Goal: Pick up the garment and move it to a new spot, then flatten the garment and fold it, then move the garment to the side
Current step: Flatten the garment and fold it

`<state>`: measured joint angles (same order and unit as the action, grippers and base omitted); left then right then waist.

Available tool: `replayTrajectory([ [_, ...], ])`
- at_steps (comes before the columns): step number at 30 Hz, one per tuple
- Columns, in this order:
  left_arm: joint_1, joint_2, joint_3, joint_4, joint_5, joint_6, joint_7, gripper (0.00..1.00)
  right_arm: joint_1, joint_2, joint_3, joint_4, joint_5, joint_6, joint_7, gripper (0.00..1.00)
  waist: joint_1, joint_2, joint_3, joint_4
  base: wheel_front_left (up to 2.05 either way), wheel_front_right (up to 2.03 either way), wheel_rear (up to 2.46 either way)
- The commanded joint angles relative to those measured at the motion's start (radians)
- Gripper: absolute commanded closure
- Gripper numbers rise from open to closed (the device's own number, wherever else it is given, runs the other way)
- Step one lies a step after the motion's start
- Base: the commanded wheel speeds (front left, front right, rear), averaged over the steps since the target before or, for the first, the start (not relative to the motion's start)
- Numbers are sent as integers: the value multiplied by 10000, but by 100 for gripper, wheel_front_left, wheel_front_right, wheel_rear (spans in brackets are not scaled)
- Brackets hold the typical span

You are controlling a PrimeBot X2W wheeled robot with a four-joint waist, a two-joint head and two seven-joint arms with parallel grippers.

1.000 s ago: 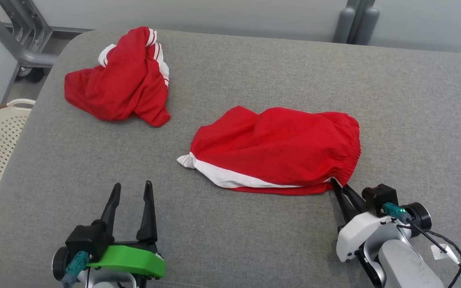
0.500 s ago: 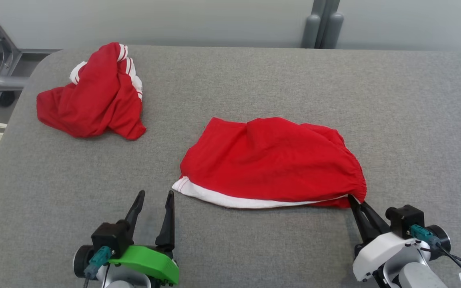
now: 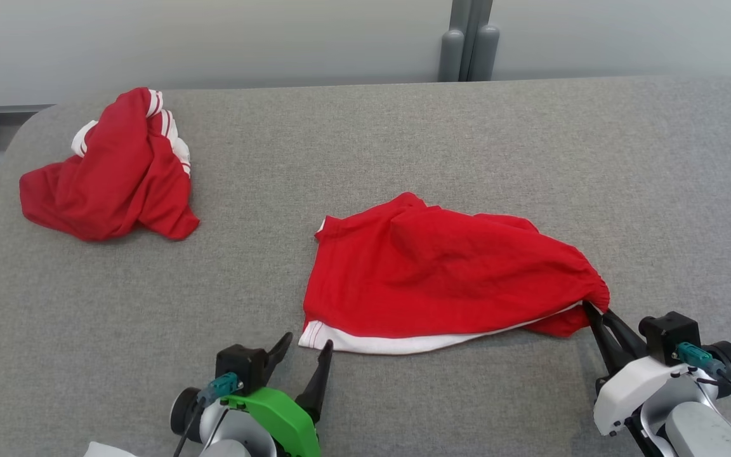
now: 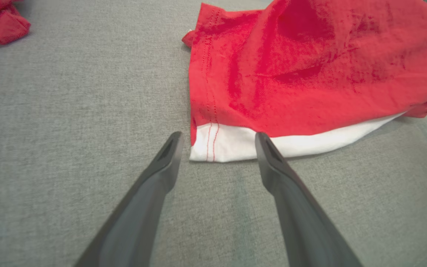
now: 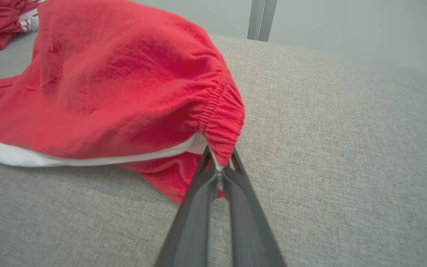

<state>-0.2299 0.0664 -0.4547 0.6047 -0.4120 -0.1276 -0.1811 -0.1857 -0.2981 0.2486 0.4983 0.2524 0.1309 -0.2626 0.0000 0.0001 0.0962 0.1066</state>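
Grey tabletop (image 3: 403,146) carried the red garment (image 3: 441,273) centrally. The right tool (image 3: 594,313) pinched its waistband corner (image 5: 222,137); the left tool (image 3: 308,343) stood spread just short of the white hem corner (image 4: 213,148). Slipping one finger under that hem before closing seemed wise.

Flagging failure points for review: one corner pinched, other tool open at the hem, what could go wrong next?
The right tool pinches only the waistband edge of the red shorts; it might slip under pull.
The open left tool straddles the white hem corner and may catch just one layer.
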Motion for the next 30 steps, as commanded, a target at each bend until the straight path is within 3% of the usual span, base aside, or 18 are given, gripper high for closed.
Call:
replayTrajectory([
  [1,-155,80,-133,47,-154,-32,40,0,-100,-55,16,39,60,-3,-36,100,0,-1,-3,-26,0,0,0],
  [7,-542,377,-774,657,-826,-38,-62,0,-89,117,96,148,113,-1,-36,100,0,-1,-3,-73,0,0,0],
  [30,-1564,232,-2427,2086,-2834,-41,-652,0,-142,317,89,197,56,-1,-36,100,0,-1,105,-271,0,0,0],
])
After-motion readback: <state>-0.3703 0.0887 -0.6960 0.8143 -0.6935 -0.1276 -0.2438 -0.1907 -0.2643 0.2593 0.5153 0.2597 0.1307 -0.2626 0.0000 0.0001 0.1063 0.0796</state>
